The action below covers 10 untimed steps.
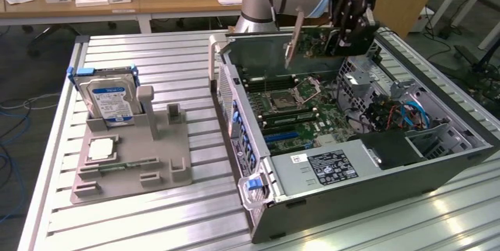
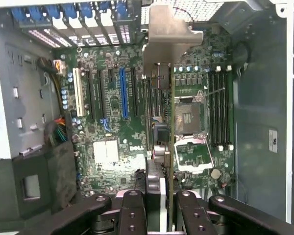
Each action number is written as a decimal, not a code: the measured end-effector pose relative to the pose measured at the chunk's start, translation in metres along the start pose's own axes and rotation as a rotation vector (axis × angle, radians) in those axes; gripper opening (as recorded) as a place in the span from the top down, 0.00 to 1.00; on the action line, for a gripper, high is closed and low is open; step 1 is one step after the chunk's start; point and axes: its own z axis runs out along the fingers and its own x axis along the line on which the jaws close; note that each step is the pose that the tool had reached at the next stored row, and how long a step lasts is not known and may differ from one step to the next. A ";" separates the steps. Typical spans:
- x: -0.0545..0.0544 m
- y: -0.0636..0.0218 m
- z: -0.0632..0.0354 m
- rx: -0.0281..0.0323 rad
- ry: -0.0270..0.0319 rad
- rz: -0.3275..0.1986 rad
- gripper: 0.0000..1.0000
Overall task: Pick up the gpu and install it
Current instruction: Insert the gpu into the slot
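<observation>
Gripper (image 1: 345, 39) pinching gpu (image 1: 311, 40): thin green card, silvery bracket, upright above motherboard (image 1: 291, 109).

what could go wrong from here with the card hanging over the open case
1. The fingers grip the gpu, a thin dark circuit card with a silvery metal edge, near one end; it may tilt or slip onto the green motherboard.
2. In the wrist view it sits nearer the open processor socket than the long blue slot; lowering misaligned could hit the socket.
</observation>
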 end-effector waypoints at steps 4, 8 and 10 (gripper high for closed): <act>0.000 0.0030 0.0073 -0.0005 -0.0009 -0.029 0.72; 0.001 0.0077 0.0130 -0.0012 -0.0014 -0.049 0.72; 0.001 0.0091 0.0143 -0.0013 -0.0016 -0.055 0.72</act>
